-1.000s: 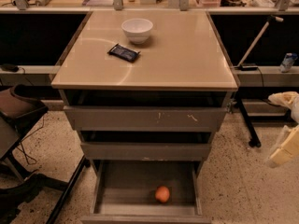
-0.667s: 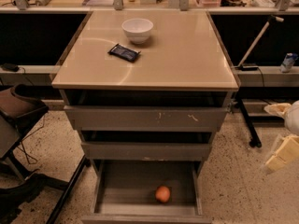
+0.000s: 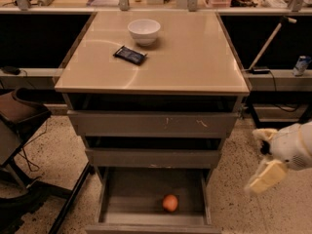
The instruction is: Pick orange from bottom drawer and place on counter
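Approach stage, by the look of it: the gripper (image 3: 255, 160) hangs low at the right of the cabinet, well apart from the orange (image 3: 170, 203), its two pale fingers spread apart and holding nothing. The orange lies on the floor of the pulled-out bottom drawer (image 3: 136, 191), toward the front and a little right of centre, touching no wall. The fruit is not yet grasped and the counter (image 3: 195, 62) awaits it. The next move seems to call for swinging the gripper left over the drawer's right wall, then lowering it with a finger on either side of the fruit; a round, smooth orange may roll if nudged off-centre. Room from above the orange looks open, though the two upper drawers (image 3: 151, 124) stand stepped out over the back of the bottom one. The drawer's side walls and front lip hem the fruit, though bare floor shows all around it. On the counter, a white bowl (image 3: 144, 31) and a dark packet (image 3: 130, 55) sit near each other at the rear left, while the front and right of the top offer open room for setting down. A chair (image 3: 19, 112) stands at the cabinet's left, away from the gripper's side.
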Controlling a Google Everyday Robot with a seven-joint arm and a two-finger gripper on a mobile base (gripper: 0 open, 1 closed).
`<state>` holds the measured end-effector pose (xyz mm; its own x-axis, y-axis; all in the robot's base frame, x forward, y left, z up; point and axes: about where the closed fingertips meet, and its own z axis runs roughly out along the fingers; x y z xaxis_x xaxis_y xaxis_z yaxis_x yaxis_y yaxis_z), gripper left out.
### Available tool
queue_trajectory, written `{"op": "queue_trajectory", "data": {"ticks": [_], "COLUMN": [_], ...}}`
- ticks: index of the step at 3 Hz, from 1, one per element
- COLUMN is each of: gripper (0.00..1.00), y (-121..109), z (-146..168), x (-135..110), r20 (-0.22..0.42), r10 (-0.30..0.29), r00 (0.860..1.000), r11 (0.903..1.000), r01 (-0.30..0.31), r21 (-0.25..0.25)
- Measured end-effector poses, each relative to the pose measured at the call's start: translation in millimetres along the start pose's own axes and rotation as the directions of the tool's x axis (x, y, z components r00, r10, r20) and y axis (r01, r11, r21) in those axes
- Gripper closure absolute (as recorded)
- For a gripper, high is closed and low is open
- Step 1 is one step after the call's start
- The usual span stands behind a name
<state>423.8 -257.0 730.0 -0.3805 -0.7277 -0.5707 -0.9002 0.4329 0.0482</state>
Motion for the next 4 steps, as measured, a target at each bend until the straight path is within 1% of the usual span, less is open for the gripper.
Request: {"op": "queue_trajectory", "data": {"ticks": [1, 2, 3, 4], "gripper": [0.00, 0.00, 0.00, 0.00], "y": [36, 57, 43, 23], "z": [115, 208, 268, 273], "x": [0, -2, 0, -5], "r20": [0.105, 0.141, 0.116, 0.139], "r10": [0.069, 0.127, 0.176, 0.179], "r00": [0.992, 0.982, 0.978, 0.974], "r11": [0.9898, 0.9748, 0.9752, 0.9820], "r01": [-0.055, -0.098, -0.157, -0.168], "r21": [-0.131, -0.201, -0.156, -0.087]}}
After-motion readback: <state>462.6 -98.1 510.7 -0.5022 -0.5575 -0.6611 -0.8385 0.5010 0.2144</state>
